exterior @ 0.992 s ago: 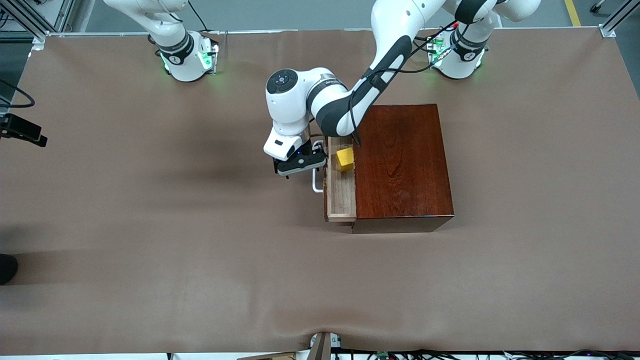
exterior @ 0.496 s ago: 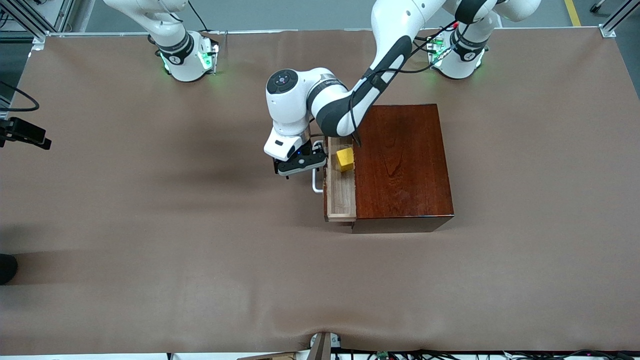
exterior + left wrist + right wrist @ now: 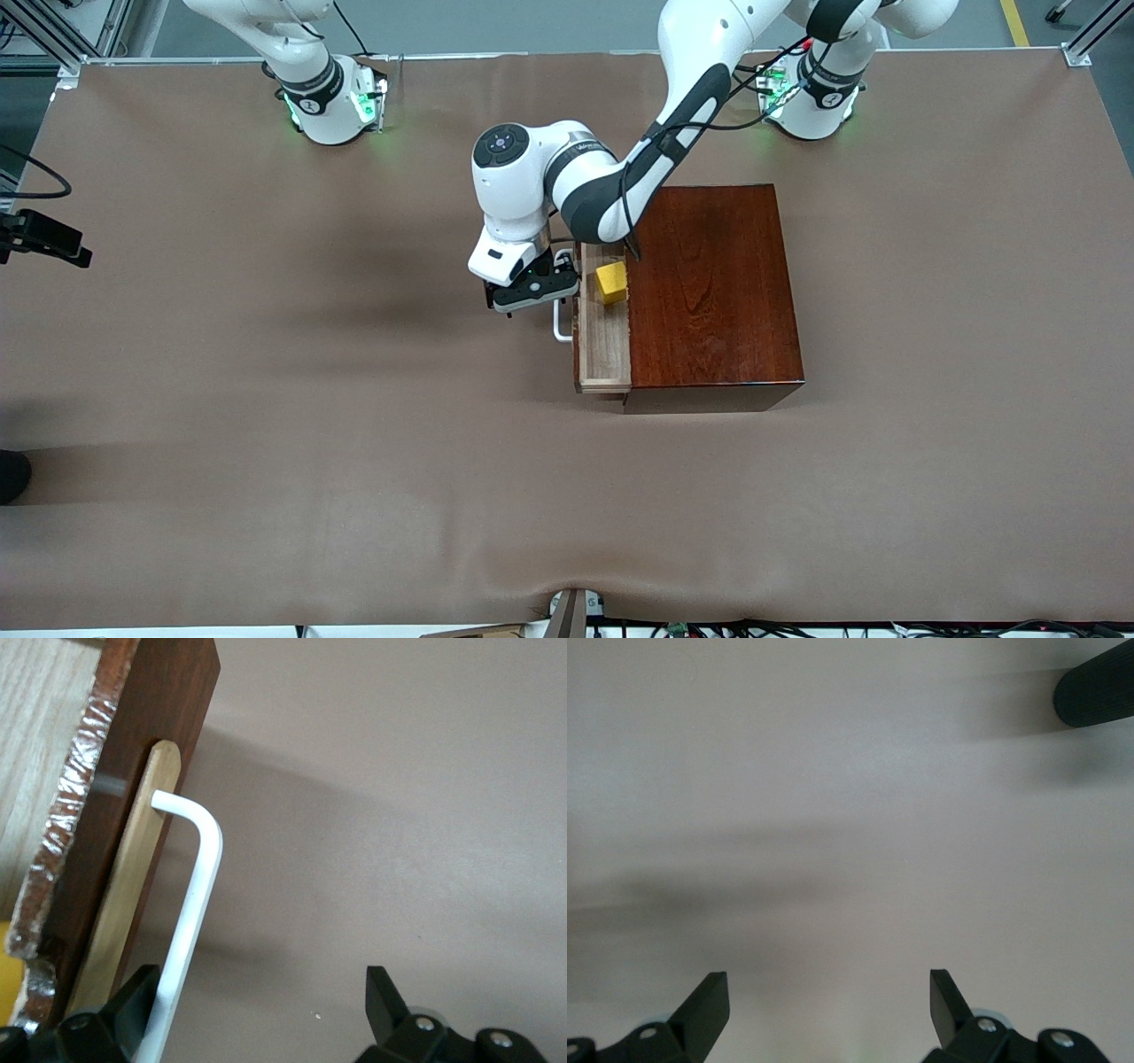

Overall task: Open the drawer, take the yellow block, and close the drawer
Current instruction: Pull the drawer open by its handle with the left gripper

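Note:
The dark reddish-brown box (image 3: 709,283) stands mid-table. Its pale-wood drawer (image 3: 605,346) is pulled part way out toward the right arm's end. The yellow block (image 3: 611,282) lies in the drawer at the end farther from the front camera; a corner of it shows in the left wrist view (image 3: 11,983). My left gripper (image 3: 539,301) is open at the white handle (image 3: 561,323). In the left wrist view the handle bar (image 3: 197,904) runs between the open fingers of the left gripper (image 3: 263,988), close against one finger (image 3: 137,992). My right gripper (image 3: 828,992) is open and empty above bare table.
Brown cloth covers the table (image 3: 266,399). The arm bases stand along the edge farthest from the front camera. A black ribbed cylinder (image 3: 1097,691) shows at a corner of the right wrist view. The dark thing over the table's edge in the front view is my right gripper.

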